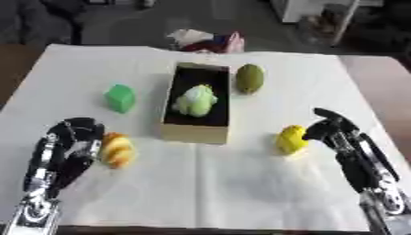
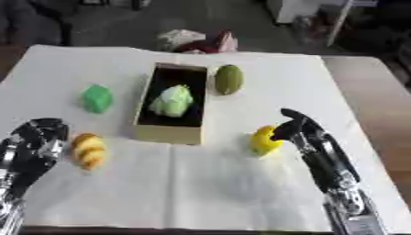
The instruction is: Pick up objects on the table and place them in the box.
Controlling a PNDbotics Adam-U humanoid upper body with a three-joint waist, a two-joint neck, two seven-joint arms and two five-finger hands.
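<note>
An open cardboard box (image 1: 195, 131) with a dark inside stands mid-table, and a pale green soft toy (image 1: 195, 100) lies in it. My right hand (image 1: 330, 125) sits just right of a yellow object (image 1: 291, 139), fingers curled toward it and not touching it. My left hand (image 1: 74, 133) rests beside an orange-yellow croissant-like object (image 1: 117, 149), fingers curled, holding nothing. A green cube (image 1: 120, 98) lies left of the box. An olive-green oval fruit (image 1: 250, 78) lies right of the box's far end.
A white cloth (image 1: 208, 193) covers the table, with bare cloth along the near side. Crumpled pink and white items (image 1: 207, 40) lie past the far edge. Brown tabletop (image 1: 377, 73) shows at the right.
</note>
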